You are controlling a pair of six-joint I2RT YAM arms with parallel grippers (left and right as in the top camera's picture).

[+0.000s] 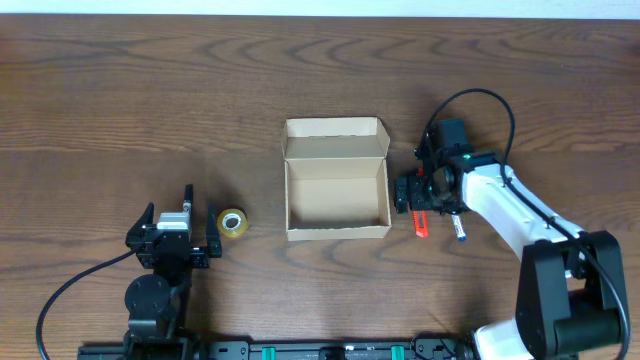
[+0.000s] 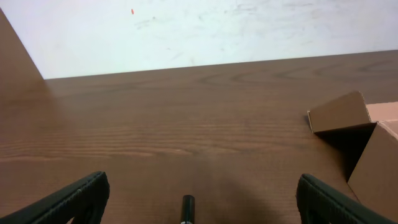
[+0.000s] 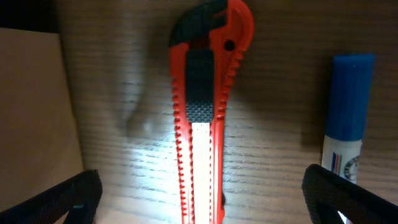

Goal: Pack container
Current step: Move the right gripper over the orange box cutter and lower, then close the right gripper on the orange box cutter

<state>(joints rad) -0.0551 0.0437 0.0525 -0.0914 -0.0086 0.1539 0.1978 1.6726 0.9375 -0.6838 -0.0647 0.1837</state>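
The container (image 1: 337, 195) is a small tan cardboard box at the table's middle, open and empty, its flap lid standing at the far side. A corner of it (image 2: 357, 143) shows at the right of the left wrist view. My right gripper (image 1: 425, 195) hovers just right of the box, over a red utility knife (image 1: 420, 222). In the right wrist view the knife (image 3: 208, 112) lies lengthwise between the wide-open jaws of this gripper (image 3: 202, 205), and neither finger touches it. My left gripper (image 1: 170, 205) rests open at the front left, holding nothing (image 2: 199, 205).
A blue marker (image 1: 459, 230) lies right of the knife, close to the right finger (image 3: 348, 199). A small roll of tape (image 1: 232, 223) sits between the left gripper and the box. The box wall (image 3: 34, 106) stands just left of the knife.
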